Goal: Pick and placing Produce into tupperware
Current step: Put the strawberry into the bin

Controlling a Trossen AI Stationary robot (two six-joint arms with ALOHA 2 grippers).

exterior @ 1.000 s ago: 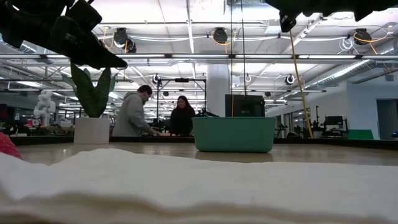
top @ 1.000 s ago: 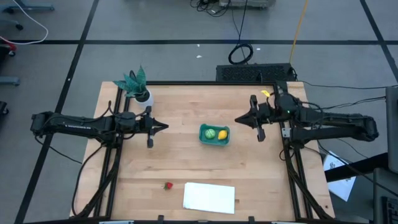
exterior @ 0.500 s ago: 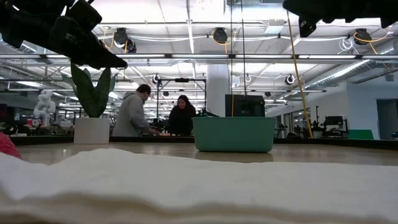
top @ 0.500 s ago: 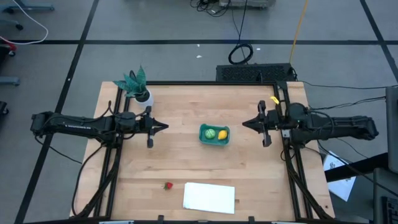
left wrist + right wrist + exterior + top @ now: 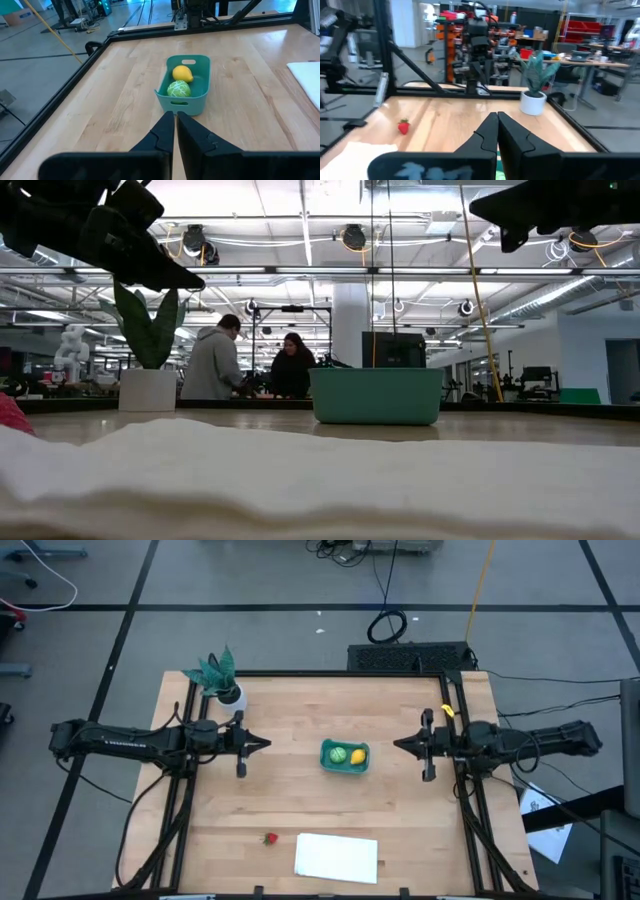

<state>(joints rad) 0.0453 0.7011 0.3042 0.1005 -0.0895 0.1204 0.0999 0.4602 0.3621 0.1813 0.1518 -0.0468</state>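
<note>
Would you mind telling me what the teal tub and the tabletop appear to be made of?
The teal tub looks like moulded plastic: smooth matte walls, rounded corners, a cut-out handle slot. The tabletop looks like light wood, probably sealed butcher block: visible grain, jointed strips, slight sheen.

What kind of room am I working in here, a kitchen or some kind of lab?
Most likely a robotics lab or workshop, not a kitchen. The wooden table sits in a black metal frame on a bare floor with loose cables; beyond it are open ceiling ducts, equipment racks, and two people at a bench.
</note>
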